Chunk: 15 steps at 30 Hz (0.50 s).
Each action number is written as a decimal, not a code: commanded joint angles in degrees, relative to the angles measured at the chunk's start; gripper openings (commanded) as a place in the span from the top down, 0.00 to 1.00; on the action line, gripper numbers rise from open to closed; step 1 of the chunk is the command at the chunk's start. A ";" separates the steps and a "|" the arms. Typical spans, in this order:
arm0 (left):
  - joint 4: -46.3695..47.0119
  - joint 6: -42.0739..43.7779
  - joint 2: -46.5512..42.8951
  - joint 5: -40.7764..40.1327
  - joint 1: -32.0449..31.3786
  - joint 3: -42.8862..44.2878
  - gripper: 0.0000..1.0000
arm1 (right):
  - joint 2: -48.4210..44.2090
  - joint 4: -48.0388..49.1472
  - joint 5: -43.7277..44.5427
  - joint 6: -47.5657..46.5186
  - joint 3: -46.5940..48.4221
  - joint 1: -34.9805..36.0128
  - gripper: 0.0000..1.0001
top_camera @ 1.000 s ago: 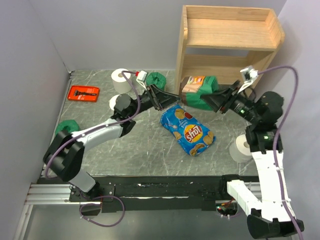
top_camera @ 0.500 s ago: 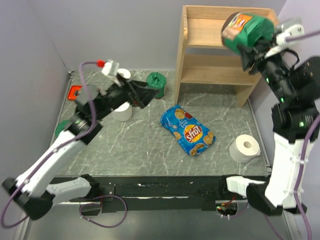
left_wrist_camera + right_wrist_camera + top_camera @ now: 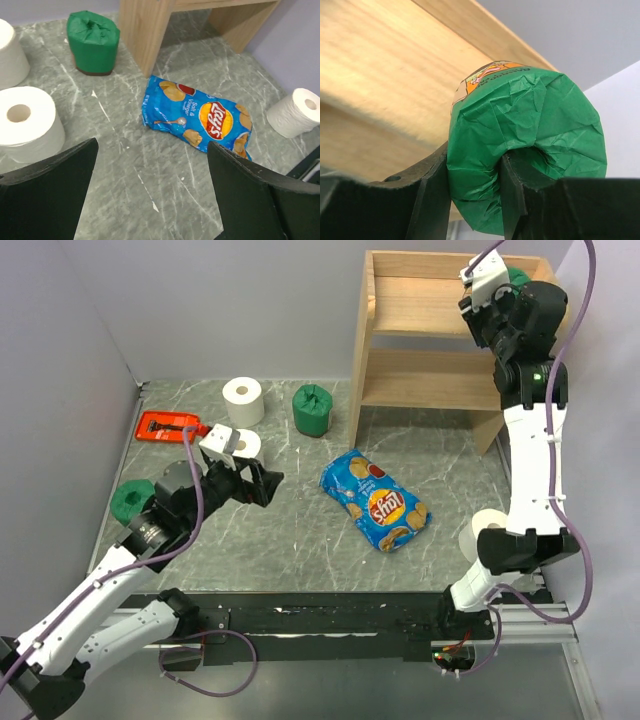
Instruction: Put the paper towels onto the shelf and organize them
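right gripper [image 3: 474,200] clenched on green roll [image 3: 525,145] over the shelf [image 3: 430,302] top tier (not set down yet). next probably: lower onto it, release. left gripper [image 3: 150,195] spread wide, empty, near white roll [image 3: 27,122].

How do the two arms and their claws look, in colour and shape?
The left arm and the right arm have white links with black joints and wrists. A thin purple cable runs along each. The left claw and the right claw each have two broad black fingers.
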 commanded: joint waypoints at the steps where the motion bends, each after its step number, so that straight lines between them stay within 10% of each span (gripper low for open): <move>1: 4.09 1.48 -3.15 -3.29 -0.27 -0.24 0.04 | 0.25 5.05 1.88 -4.58 6.27 -2.29 0.59; 15: 3.48 1.66 -2.71 -4.26 -0.27 -0.25 0.04 | 8.60 11.55 1.00 -4.94 12.08 -4.66 0.42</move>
